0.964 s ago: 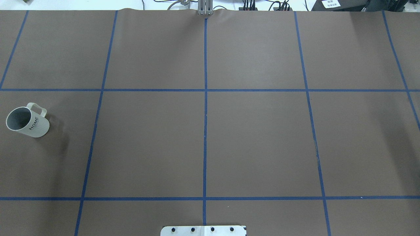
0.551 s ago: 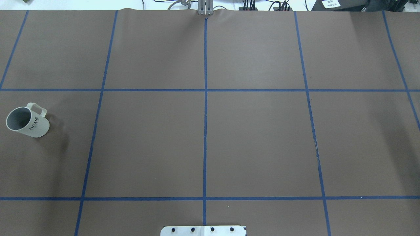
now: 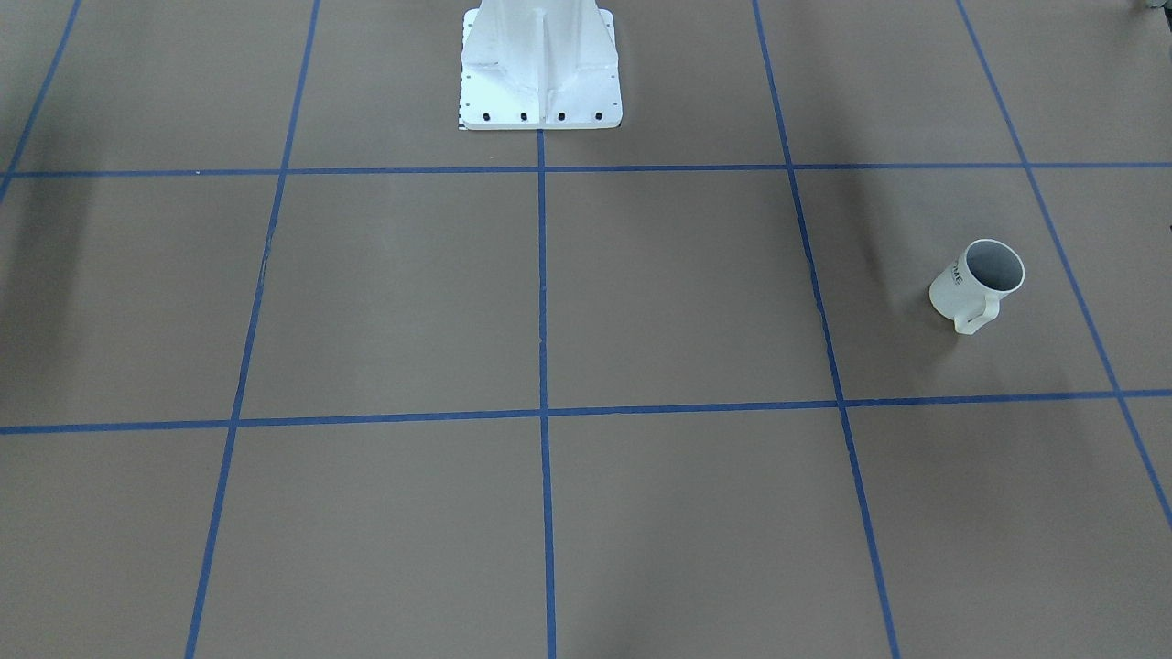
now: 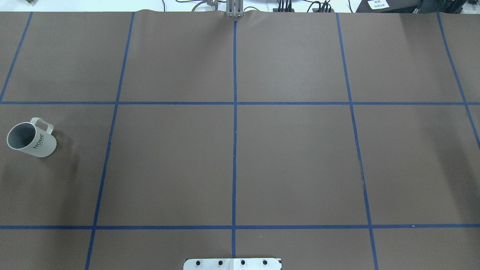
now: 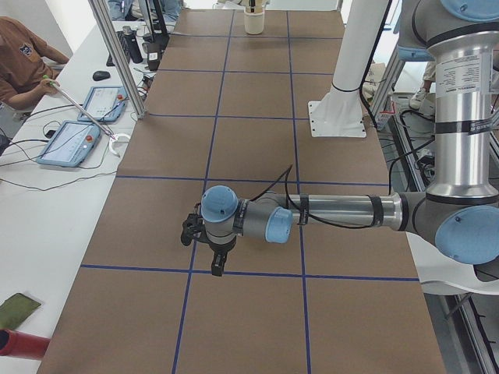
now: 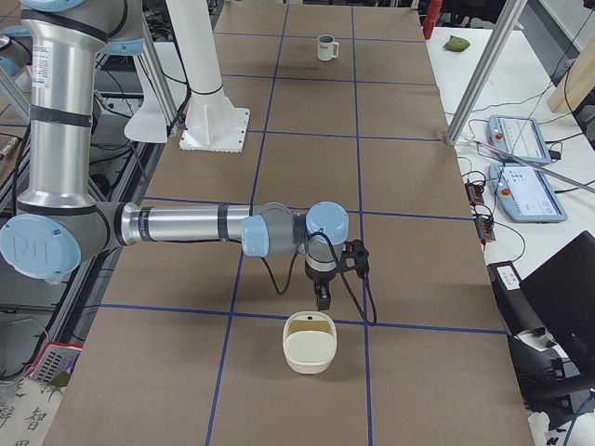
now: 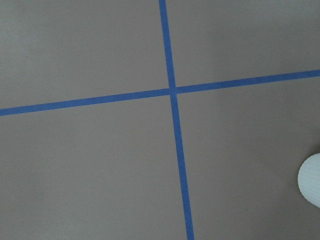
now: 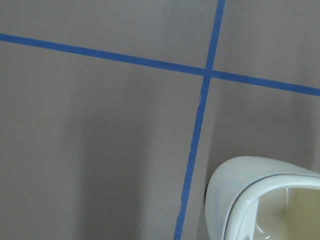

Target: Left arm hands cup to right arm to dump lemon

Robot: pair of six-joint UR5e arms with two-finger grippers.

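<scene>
The cup [image 4: 32, 139] stands upright at the left end of the brown matte desk [image 4: 168, 168], long axis vertical, squared handle pointing away from the robot. It is a white ceramic cylinder, grey inside. Left hand [image 5: 217, 263] and right hand [image 6: 322, 297]: empty; whether open or closed cannot be told.

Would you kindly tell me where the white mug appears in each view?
Exterior front-facing: cup, right of centre.
Overhead: cup, far left, mid-height.
Exterior left: not visible.
Exterior right: cup, top centre, far end.
Left wrist: white sliver at right edge; cannot tell.
Right wrist: not in it.
Landmark: white base plate, at overhead's bottom edge.
</scene>
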